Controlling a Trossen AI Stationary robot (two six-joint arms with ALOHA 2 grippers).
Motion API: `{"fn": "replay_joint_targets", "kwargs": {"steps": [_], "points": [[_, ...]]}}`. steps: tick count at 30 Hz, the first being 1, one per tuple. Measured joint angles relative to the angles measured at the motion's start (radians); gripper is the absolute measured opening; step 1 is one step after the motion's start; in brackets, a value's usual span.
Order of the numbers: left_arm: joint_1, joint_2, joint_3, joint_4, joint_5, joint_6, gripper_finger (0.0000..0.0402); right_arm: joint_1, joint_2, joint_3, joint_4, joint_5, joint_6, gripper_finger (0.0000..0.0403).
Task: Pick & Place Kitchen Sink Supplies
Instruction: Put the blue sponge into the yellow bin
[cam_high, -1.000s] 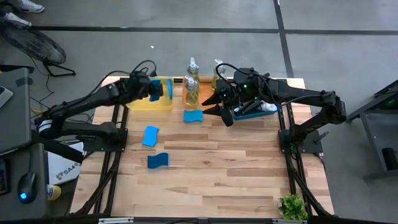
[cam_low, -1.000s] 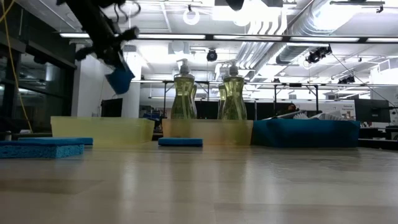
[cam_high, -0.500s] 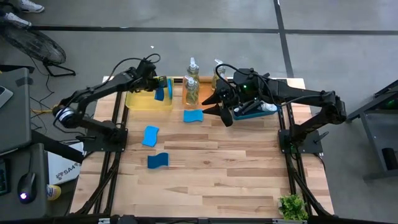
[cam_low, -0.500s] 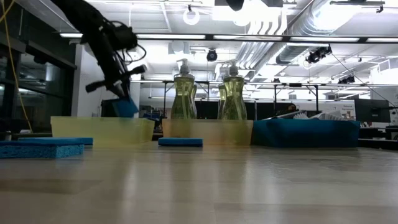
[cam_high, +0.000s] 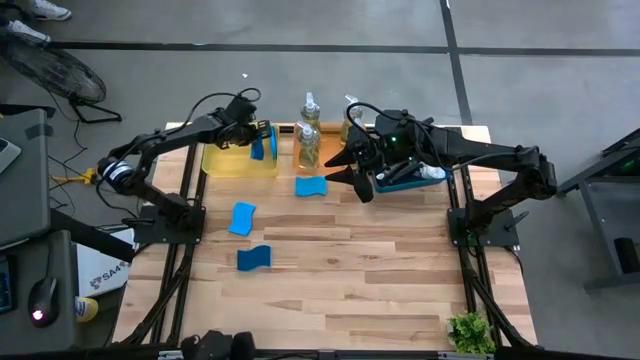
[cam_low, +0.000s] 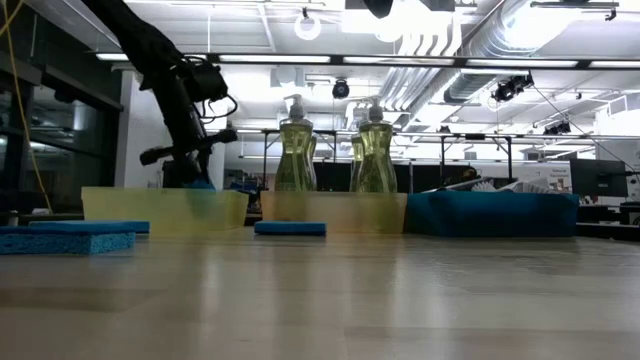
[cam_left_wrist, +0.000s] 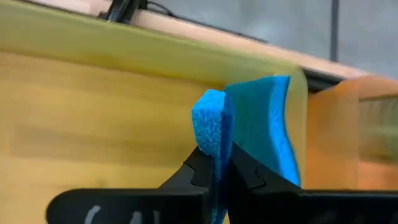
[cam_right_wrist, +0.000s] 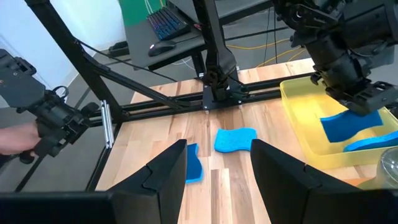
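My left gripper (cam_high: 254, 141) is shut on a blue wavy-edged sponge (cam_left_wrist: 210, 121) inside the yellow tray (cam_high: 225, 163). A second sponge (cam_left_wrist: 268, 127) stands on edge against the tray's wall just behind it. Three more sponges lie flat on the table (cam_high: 311, 186), (cam_high: 242, 217), (cam_high: 254, 258). At least three soap bottles (cam_high: 308, 140), (cam_low: 372, 150) stand in the orange tray (cam_low: 335, 211). White-headed brushes (cam_high: 425, 174) lie in the blue tray (cam_low: 490, 212). My right gripper (cam_high: 346, 170) is open, hovering near the orange tray. My left gripper pinches the blue sponge across its thickness, near one end (cam_left_wrist: 217, 163), between the two fingers (cam_left_wrist: 198, 169). The fingers come from above, slanting down into the yellow tray. The sponge stands on edge below them (cam_right_wrist: 348, 127), low in the tray; whether it touches the floor I cannot tell.
The three trays stand side by side along the table's far edge. A small green plant (cam_high: 470, 330) sits at the near right corner. The wooden top (cam_high: 360, 280) between the loose sponges and the near edge is bare. A person's hand (cam_right_wrist: 12, 140) shows beyond the table.
My left gripper, still shut on the sponge, has moved down and a little toward the far edge. It has carried the sponge from above the yellow tray's rim down inside the tray. My right arm has kept still.
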Motion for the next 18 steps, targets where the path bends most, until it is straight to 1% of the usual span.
{"fn": "replay_joint_targets", "kwargs": {"steps": [9, 18], "points": [[0.0, 0.047, 0.0, 0.067, 0.001, -0.013, 0.0013, 0.0, 0.0, 0.0, -0.005, 0.0, -0.001, 0.0171], [0.0, 0.069, 0.0, 0.064, 0.0, -0.013, 0.0014, 0.0, 0.0, 0.0, -0.019, -0.002, -0.002, 0.0171]]}}
